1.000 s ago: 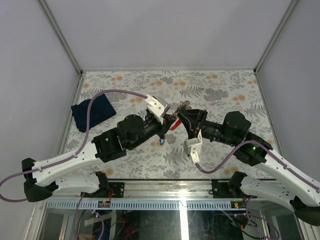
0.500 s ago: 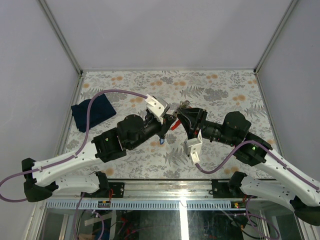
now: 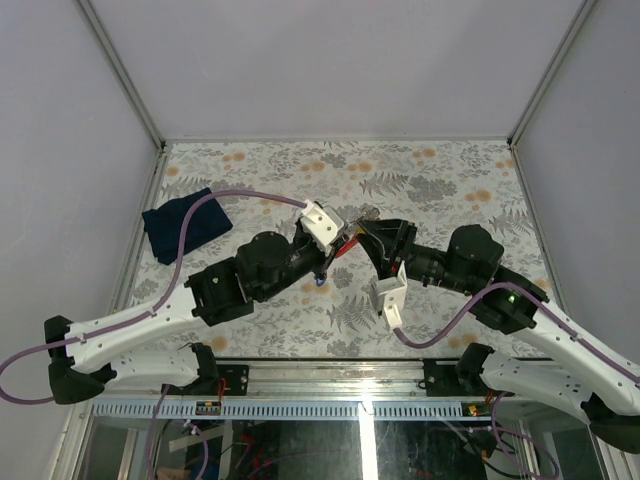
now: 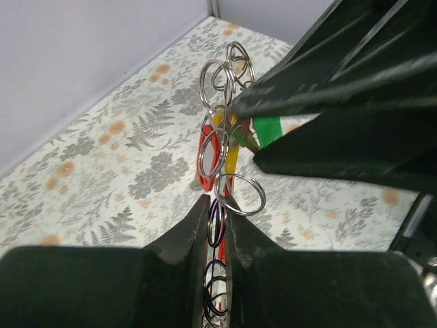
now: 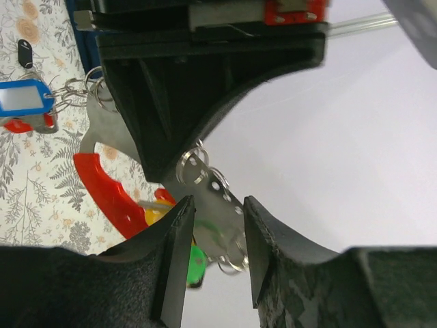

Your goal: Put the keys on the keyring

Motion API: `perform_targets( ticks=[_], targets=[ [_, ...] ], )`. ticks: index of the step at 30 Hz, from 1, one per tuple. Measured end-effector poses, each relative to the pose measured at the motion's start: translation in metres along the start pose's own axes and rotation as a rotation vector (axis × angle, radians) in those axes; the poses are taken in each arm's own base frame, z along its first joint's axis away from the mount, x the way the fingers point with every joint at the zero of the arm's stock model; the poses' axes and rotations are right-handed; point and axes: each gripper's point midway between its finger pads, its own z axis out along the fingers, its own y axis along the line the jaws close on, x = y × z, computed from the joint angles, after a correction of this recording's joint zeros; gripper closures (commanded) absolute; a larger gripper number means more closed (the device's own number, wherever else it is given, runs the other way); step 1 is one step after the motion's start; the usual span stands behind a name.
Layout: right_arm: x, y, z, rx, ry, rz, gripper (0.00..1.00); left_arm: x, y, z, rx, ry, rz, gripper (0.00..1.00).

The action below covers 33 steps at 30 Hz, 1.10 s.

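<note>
Aloft, keyring [image 4: 209,152] between left fingers [image 4: 179,240]

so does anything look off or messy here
Nothing spilled or broken. The keyring and keys hang in a tangled bunch in mid-air, and a dark blue cloth lies crumpled on the table, left side.

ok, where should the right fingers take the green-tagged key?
Probably the flat green tag, not the thin rings, coming from the side opposite the left gripper that clamps the keyring. The tag sticks out clear of the red strap there, and the open right fingers bracket it.
</note>
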Motion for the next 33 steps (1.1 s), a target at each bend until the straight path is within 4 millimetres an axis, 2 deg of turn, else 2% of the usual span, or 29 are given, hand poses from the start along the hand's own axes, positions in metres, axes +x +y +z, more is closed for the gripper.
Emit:
perform_targets(
  ticks=[5,11,16,23,33],
  targets=[
    [-0.006,-0.004,-0.016,0.033,-0.006,0.04,0.6,0.011,0.012,-0.008,-0.032,0.005,0.105,1.0],
    [-0.013,-0.009,-0.028,0.061,-0.02,0.067,0.58,0.008,0.018,-0.01,-0.045,0.013,0.187,1.0],
    [-0.014,0.0,-0.017,-0.01,-0.037,0.113,0.55,0.008,0.018,-0.008,-0.024,0.073,0.263,1.0],
    [-0.019,0.012,-0.007,-0.079,-0.068,0.186,0.54,0.011,0.019,-0.017,0.019,0.132,0.367,1.0],
    [-0.019,0.011,0.005,-0.073,-0.086,0.21,0.55,0.019,0.013,-0.019,0.08,0.186,0.417,1.0]
  ],
)
